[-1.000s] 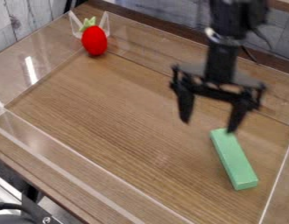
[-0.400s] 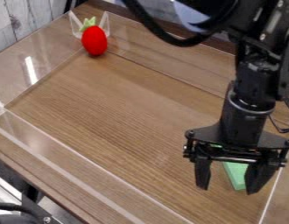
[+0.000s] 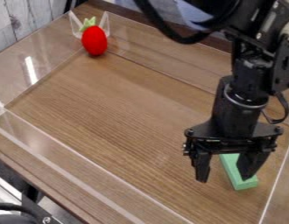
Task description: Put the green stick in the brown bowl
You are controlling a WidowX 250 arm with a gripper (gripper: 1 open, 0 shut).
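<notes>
Single view of the table, ordered near to far.

Near right: the gripper (image 3: 232, 168) hangs point-down from the arm (image 3: 255, 74), its jaws spread apart and holding nothing. The two fingers (image 3: 202, 165) stand on either side of the stick (image 3: 242, 171), which lies flat on the table (image 3: 106, 114) with its long axis running near to far. The spread appears set wider than the stick's short side, a posture suited to a pinch across the width, not along the length; this is a judgement from the pose. Whether the fingertips touch the table or the stick cannot be told, as the gripper body hides much of the block. Only the stick's near end shows plainly, projecting toward the viewer between and just below the fingertips, close to the clear wall (image 3: 276, 188) at the table's right edge. The wall leaves little room on that side, which may explain the vertical approach.

Middle: bare wood surface.

Far left: a red strawberry toy (image 3: 95, 38) rests in the corner, well apart from the gripper and no part of the task.

No brown bowl appears in this view, so the drop site cannot be located. By judgement the grasp is not yet made.
</notes>
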